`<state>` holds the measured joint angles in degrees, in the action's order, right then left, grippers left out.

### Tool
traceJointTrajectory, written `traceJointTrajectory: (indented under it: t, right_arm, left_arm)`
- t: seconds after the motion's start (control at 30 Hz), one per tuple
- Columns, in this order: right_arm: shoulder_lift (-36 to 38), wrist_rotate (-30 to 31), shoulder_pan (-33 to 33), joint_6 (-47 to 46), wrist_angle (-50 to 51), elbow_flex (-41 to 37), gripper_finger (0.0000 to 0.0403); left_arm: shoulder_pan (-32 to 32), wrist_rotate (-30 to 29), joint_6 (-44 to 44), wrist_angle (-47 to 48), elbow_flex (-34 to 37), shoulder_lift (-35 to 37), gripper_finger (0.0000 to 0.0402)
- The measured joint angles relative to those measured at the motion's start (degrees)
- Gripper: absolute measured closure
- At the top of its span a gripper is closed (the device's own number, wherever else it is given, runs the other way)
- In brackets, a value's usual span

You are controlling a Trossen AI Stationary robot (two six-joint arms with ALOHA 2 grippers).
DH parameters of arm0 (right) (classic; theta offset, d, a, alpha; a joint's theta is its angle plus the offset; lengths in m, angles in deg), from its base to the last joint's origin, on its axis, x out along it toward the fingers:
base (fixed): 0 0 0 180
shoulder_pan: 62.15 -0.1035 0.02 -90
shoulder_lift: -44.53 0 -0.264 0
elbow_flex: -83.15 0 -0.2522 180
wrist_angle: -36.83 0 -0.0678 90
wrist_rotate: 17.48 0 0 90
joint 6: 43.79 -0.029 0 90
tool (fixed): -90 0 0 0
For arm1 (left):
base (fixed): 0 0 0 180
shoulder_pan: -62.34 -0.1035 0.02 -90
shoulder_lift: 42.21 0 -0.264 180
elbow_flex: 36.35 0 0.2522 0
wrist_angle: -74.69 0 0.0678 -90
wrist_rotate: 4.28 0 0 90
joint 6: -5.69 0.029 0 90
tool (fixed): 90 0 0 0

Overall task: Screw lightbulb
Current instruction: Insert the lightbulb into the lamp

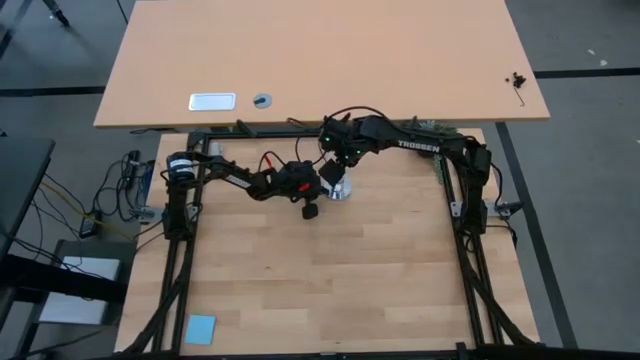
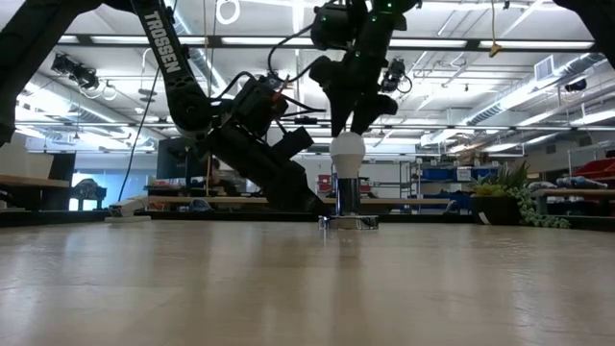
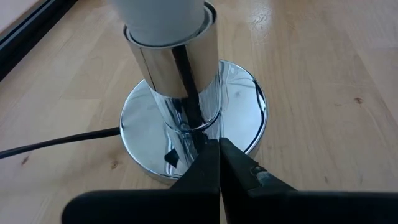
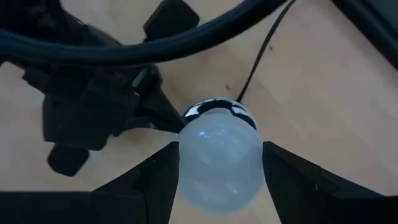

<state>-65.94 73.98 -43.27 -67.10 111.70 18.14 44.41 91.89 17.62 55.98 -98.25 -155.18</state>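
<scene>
Nearby, black cord (image 3: 56, 142), blue card (image 1: 200, 329), left fingers (image 3: 208, 177) at socket base (image 3: 249, 112)

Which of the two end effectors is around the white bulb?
The right end effector: its fingers flank the lightbulb from above. The left end effector, shut, presses the chrome base.

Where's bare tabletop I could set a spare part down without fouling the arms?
The near half of the table is bare, bordered by the side rails and the blue card at the near left corner. The far middle is crowded: left pincer shut against the socket base, right pincer around the lightbulb, black cord trailing.
</scene>
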Motion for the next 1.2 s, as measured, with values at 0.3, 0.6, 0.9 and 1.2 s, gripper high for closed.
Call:
traceJointTrajectory:
  t: [0.3,0.6,0.9,1.2]
  right_arm:
    - [-0.02,-1.92,-1.15,4.02,0.31,2.07,0.0169]
    - [0.03,-2.11,-1.04,39.15,4.06,7.15,0.0156]
    - [-0.17,-1.92,-0.01,54.22,4.51,2.89,0.0160]
    - [0.09,-1.69,0.34,44.60,2.81,1.14,0.0174]
  left_arm:
    - [0.00,0.05,-0.11,0.06,0.02,0.02,0.0401]
    - [0.00,0.09,-0.15,0.00,0.00,-0.02,0.0401]
    - [0.00,0.07,-0.20,0.02,0.00,-0.02,0.0401]
    - [0.00,0.05,-0.22,0.02,0.00,-0.02,0.0401]
